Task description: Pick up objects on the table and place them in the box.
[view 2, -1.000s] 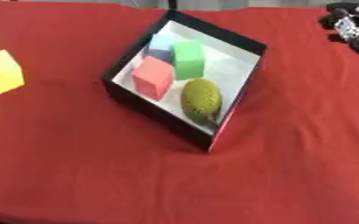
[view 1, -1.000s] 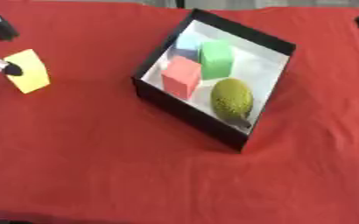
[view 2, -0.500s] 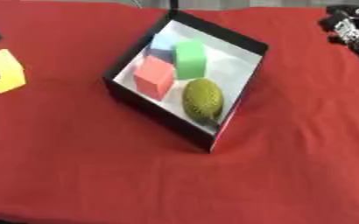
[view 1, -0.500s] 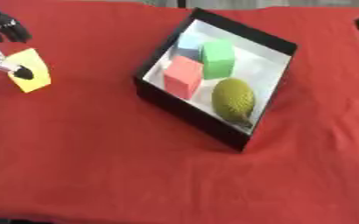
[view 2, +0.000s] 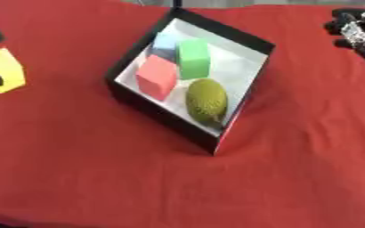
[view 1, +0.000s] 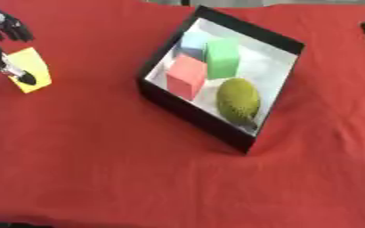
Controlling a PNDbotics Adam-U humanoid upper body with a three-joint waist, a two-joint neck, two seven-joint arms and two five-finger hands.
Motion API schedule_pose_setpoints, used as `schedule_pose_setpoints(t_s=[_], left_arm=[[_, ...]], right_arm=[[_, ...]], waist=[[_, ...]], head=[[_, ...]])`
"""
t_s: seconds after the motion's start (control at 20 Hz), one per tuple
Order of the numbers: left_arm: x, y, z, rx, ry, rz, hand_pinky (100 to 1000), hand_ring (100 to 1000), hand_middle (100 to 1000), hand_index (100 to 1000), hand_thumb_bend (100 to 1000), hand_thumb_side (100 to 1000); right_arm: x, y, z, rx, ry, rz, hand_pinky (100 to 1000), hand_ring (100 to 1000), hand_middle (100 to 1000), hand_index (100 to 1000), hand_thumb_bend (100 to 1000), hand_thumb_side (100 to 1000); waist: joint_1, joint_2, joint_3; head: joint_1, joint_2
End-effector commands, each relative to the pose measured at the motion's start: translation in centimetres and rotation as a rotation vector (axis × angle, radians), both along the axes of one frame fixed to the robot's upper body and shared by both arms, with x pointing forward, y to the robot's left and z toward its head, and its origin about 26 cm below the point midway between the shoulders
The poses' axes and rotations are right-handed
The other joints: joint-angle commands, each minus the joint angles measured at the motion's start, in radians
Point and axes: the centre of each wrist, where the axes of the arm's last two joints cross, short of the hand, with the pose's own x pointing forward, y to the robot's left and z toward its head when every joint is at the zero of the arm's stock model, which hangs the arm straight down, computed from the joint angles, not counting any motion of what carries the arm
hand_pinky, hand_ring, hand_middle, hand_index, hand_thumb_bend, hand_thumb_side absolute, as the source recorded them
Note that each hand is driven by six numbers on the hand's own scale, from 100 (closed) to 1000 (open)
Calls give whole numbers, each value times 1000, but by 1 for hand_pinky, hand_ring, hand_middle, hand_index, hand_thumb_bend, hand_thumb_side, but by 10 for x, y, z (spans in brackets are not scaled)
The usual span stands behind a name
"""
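Yellow foam block (view 1: 28, 70) was by left hand (view 1: 5, 49); next lift toward black box (view 1: 277, 36).

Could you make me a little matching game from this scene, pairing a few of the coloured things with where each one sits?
Things:
1. yellow block
2. bumpy olive-green fruit
3. pale blue block
4. pink cube

Places:
A. far corner of the black box
B. on the red cloth, at the left hand
C. in the box, along its right wall
D. in the box, along its left wall

Pairs: 1-B, 2-C, 3-A, 4-D
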Motion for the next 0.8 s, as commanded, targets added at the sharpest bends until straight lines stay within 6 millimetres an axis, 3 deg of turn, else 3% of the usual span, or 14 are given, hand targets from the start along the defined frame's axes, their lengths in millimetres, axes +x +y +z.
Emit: schedule_pose_setpoints(t_s=[0.05, 0.8], left_arm=[[-2, 8, 14, 7, -61, 51, 882, 864, 780, 856, 812, 300], [9, 12, -1, -34, -82, 185, 880, 860, 771, 858, 790, 298]], right_arm=[[-1, -2, 8, -23, -22, -3, 905, 894, 761, 866, 100, 675], [0, -2, 4, -23, -16, -5, 905, 894, 761, 866, 100, 690]], waist=[[0, -16, -1], [-2, -3, -7]], head=[[6, -14], [19, -19]])
